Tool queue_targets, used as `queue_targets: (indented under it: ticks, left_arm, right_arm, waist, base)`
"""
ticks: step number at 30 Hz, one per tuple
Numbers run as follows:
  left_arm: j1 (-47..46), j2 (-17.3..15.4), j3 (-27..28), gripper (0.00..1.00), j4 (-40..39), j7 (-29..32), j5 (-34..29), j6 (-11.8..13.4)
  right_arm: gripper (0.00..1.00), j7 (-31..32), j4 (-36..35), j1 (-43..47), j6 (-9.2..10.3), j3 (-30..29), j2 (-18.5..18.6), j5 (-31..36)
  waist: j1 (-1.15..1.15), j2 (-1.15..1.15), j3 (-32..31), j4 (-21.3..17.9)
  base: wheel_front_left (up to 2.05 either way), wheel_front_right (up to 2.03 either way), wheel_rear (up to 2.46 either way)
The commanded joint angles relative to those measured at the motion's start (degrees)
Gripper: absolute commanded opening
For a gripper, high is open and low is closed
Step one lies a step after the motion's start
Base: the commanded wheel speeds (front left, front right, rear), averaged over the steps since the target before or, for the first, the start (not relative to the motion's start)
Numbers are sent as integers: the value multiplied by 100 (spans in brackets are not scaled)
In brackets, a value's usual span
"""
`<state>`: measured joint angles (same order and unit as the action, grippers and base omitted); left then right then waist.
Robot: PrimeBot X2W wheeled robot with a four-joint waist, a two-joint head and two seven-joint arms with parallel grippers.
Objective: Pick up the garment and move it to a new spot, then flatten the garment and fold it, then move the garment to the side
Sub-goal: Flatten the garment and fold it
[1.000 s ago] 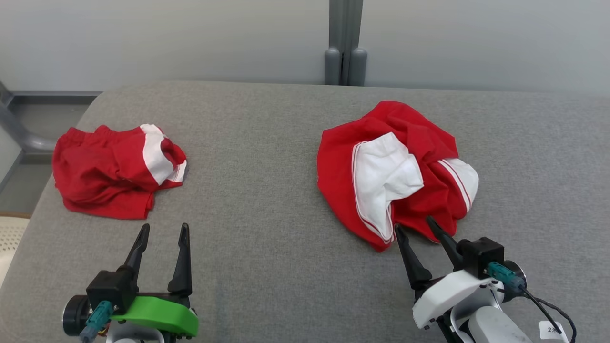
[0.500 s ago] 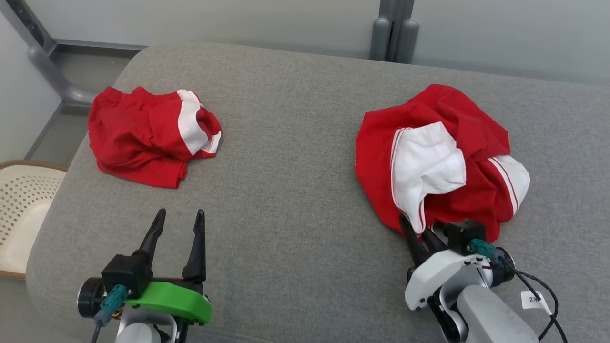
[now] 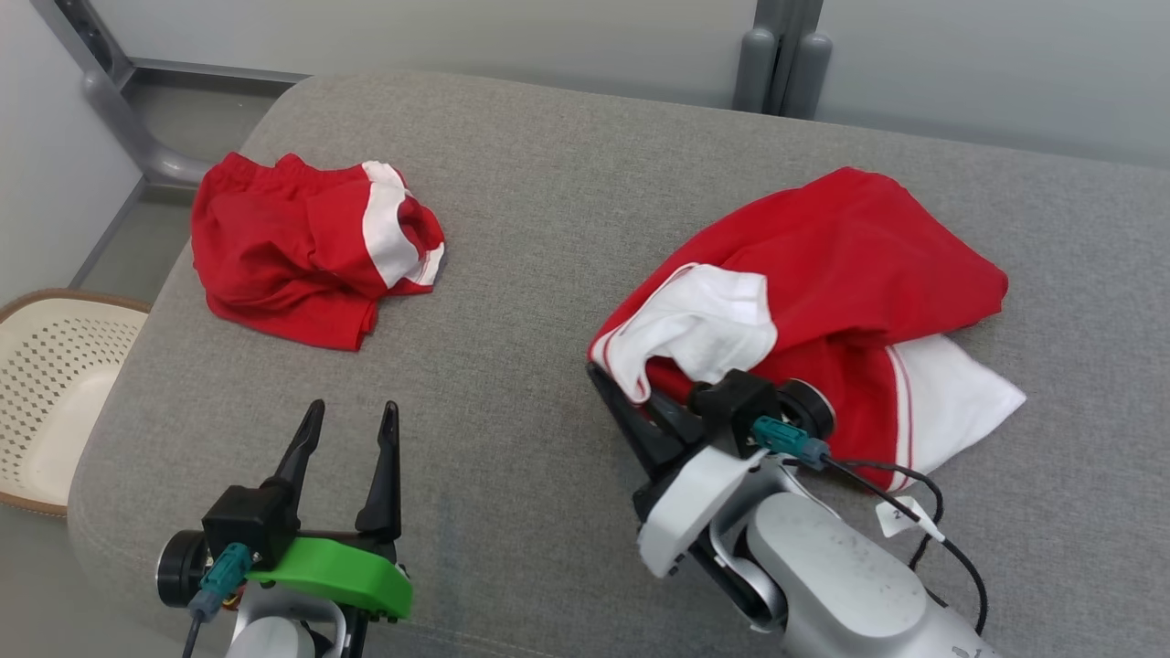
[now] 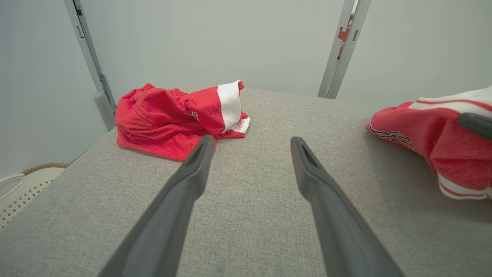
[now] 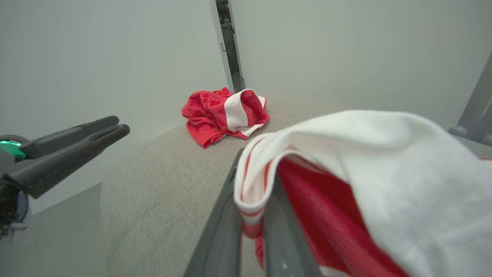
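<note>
the right pincer (image 3: 623, 391), two long dark fingers on a white wrist, is clamped shut on the white, red-striped hem of a crumpled red and white fabric garment (image 3: 850, 265). the hem is nipped between the fingers. the rest of the cloth drapes over the fingers and trails away beyond and to the right of the pincer, lying on a grey woven upholstered surface (image 3: 530, 228). the left pincer (image 3: 354, 411), on a green mount, hovers over the surface with its jaws spread wide and nothing between them, well apart to the left of the right pincer. ahead of the left pincer and a little to its left lies a second bunched red garment with a white band (image 3: 292, 247), touched by neither pincer. further left, past the edge of the surface, sits a cream perforated plastic basket (image 3: 55, 366).
</note>
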<state>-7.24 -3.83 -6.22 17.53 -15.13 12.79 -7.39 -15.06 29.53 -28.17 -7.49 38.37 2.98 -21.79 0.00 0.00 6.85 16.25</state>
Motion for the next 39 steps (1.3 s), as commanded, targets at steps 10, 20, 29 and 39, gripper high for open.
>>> queue_targets:
  ticks: [10,20,29,39]
  left_arm:
    - [-112,33,-48,100,112,-3,-68,-14]
    - [50,19,23,100,109,-3,-110,-14]
    - [119,2,50,100,76,-3,-123,-14]
    - [30,25,-59,100,70,-3,-114,-14]
  right_arm:
    - [100,-19,316,-540,0,1174,0,-995]
    - [100,-18,538,269,0,895,171,-665]
    - [100,-18,-436,1381,0,-285,866,-214]
    - [100,-17,-485,1145,0,-1653,1213,376]
  waist:
    - [0,0,17,39]
    - [0,0,-176,-503]
    - [0,0,-281,-850]
    - [0,0,-186,-784]
  base:
    - [0,0,0]
    - [0,0,0]
    - [0,0,0]
    - [0,0,0]
